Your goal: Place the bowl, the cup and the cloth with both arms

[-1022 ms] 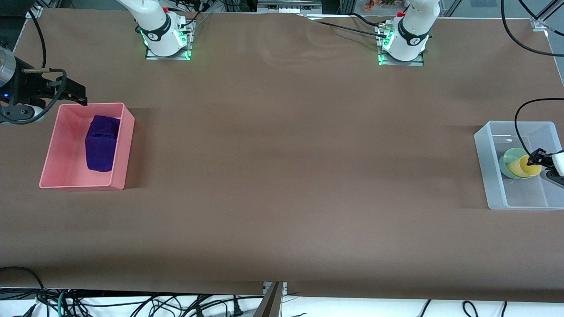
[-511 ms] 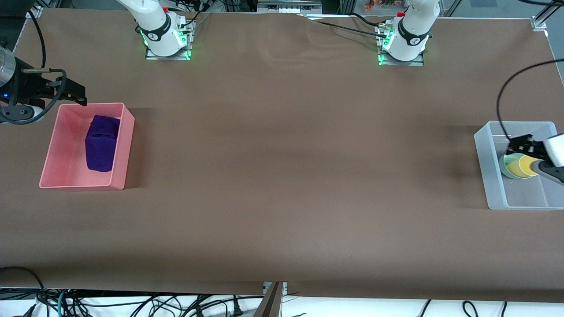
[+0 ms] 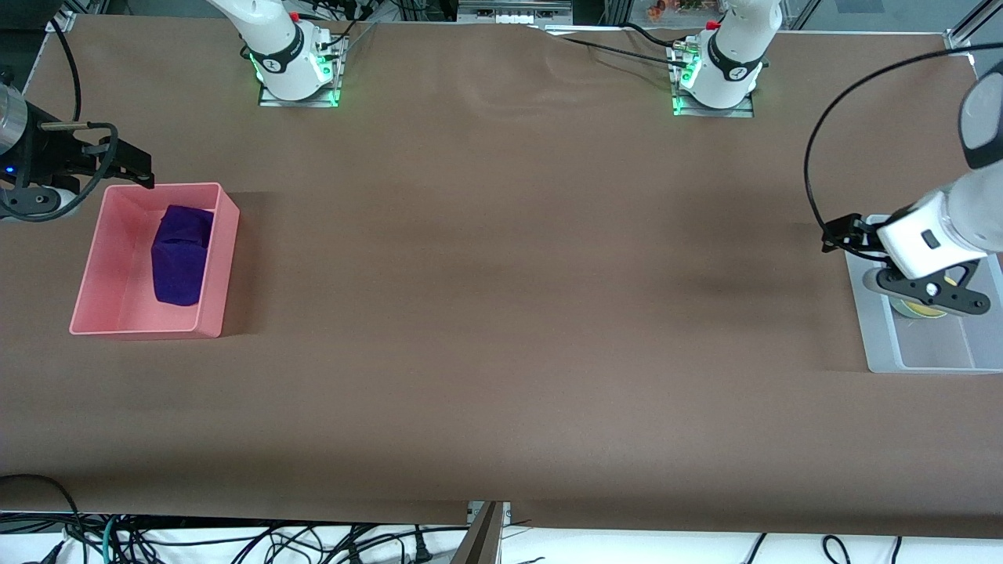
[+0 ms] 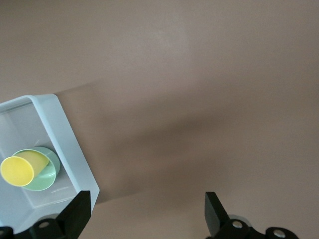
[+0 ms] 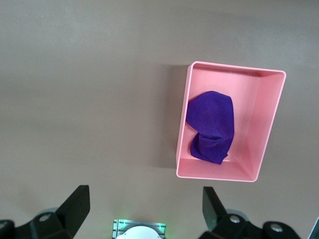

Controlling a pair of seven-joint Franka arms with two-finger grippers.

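Note:
The yellow cup (image 4: 20, 169) lies tilted inside the mint-green bowl (image 4: 47, 177), and both sit in the clear plastic bin (image 4: 65, 134) at the left arm's end of the table. My left gripper (image 4: 147, 209) is open and empty. It hangs in the air over the bin's wall that faces the table's middle (image 3: 842, 235), and its wrist hides most of the bowl in the front view. The purple cloth (image 3: 182, 254) lies bunched in the pink bin (image 3: 219, 266), and shows in the right wrist view too (image 5: 212, 124). My right gripper (image 3: 129, 164) waits, open and empty, high over the pink bin's corner.
The pink bin (image 5: 182, 129) stands at the right arm's end of the brown table. The clear bin (image 3: 925, 356) stands at the left arm's end. A black cable (image 3: 815, 157) loops above the left gripper. The two arm bases (image 3: 298, 70) stand along the table's edge farthest from the camera.
My left gripper has lifted away from the cup and bowl and moved up and toward the table's middle, leaving them in the clear bin. The right arm has not moved.

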